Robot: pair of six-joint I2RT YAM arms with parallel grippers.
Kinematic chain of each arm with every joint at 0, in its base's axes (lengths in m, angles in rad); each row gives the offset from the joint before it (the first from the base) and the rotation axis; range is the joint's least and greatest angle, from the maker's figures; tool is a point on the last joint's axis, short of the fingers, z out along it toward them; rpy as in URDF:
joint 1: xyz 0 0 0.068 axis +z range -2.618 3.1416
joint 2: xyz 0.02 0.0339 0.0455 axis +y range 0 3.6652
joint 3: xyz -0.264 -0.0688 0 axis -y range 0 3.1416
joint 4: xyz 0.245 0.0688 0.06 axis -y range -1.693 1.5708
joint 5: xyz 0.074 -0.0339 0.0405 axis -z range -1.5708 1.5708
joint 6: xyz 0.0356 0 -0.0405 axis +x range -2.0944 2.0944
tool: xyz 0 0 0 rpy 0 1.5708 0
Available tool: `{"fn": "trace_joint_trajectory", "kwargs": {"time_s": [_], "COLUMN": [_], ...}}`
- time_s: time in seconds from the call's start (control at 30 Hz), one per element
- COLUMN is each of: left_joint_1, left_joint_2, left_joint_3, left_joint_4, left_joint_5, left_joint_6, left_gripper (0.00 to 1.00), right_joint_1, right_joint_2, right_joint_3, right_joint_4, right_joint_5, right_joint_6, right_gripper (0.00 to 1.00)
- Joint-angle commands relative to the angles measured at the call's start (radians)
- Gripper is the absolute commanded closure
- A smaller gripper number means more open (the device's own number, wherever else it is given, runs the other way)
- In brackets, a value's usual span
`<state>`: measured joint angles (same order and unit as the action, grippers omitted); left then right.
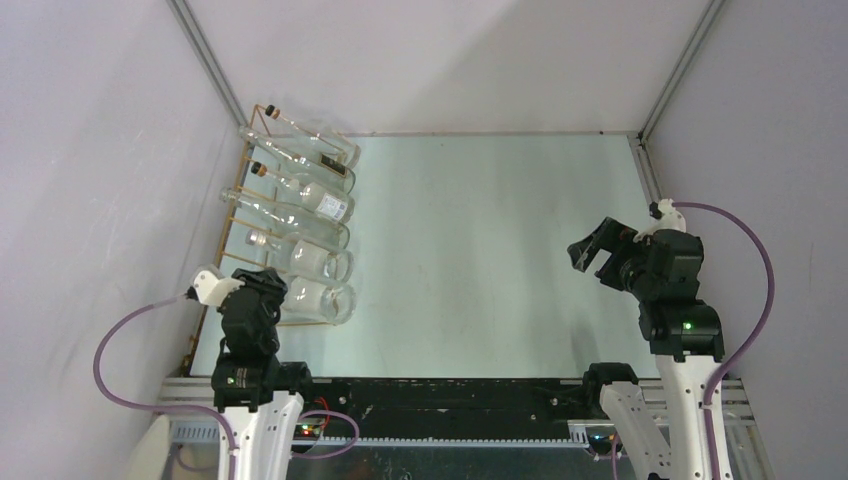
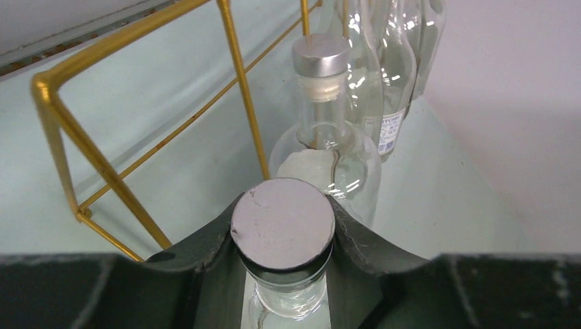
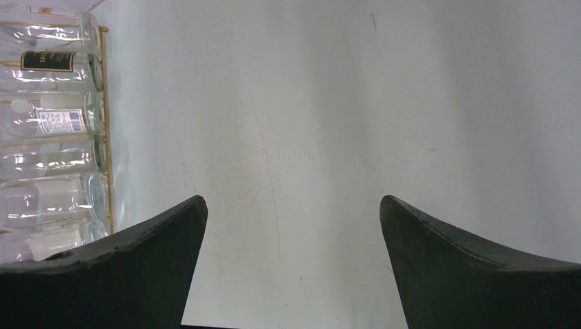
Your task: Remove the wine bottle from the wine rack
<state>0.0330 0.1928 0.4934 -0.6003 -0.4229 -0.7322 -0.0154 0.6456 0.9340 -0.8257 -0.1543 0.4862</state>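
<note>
Left wrist view shows the left gripper (image 2: 284, 240) closed down on the wine bottle (image 2: 282, 221). One dark finger (image 2: 205, 253) presses against each side of the neck, just under the cap. The right gripper (image 3: 293, 202) holds nothing; its jaws are spread wide above bare table (image 3: 308, 103), well apart from the rack.

Counted: two grippers, one wine rack (image 2: 241, 89) and six bottles. The six are the gripped one and five other bottles (image 1: 320, 205) lying side by side beyond it. The right wrist view shows all six bases in one column behind the rack's gold edge rod. One of the other five carries a black label, the next a white label with blue print, and two are plain clear glass. The one just beside the gripped bottle has a silver cap and a whitish patch on its shoulder.

The gripped wine bottle is clear glass with a flat, round, dull grey cap that is slightly scuffed at the rim. It lies in the rack's nearest slot, at the end closest to the arm bases. Its neck points toward the left wall and its base toward the middle of the table. The rack is thin gold wire and stands along the table's left edge.
</note>
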Motion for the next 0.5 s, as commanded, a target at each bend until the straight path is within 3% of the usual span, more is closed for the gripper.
{"fn": "trace_joint_trajectory", "kwargs": {"time_s": [0.0,0.23,0.47], "left_joint_1": [0.015,0.016,0.016], "left_joint_2": [-0.030,-0.056,-0.054], "left_joint_3": [0.015,0.040,0.078], "left_joint_4": [0.135,0.133,0.185], "left_joint_5": [0.045,0.120,0.311], "left_joint_6": [0.104,0.174,0.267], "left_gripper": [1.00,1.00,1.00], "right_joint_1": [-0.003,-0.004,-0.004], "right_joint_2": [-0.006,-0.005,-0.002], "right_joint_3": [-0.001,-0.002,-0.016], "right_joint_4": [0.039,0.041,0.050], "right_joint_5": [-0.003,-0.005,-0.010], "right_joint_6": [-0.008,-0.001,0.005], "right_gripper": [0.00,0.00,0.00]}}
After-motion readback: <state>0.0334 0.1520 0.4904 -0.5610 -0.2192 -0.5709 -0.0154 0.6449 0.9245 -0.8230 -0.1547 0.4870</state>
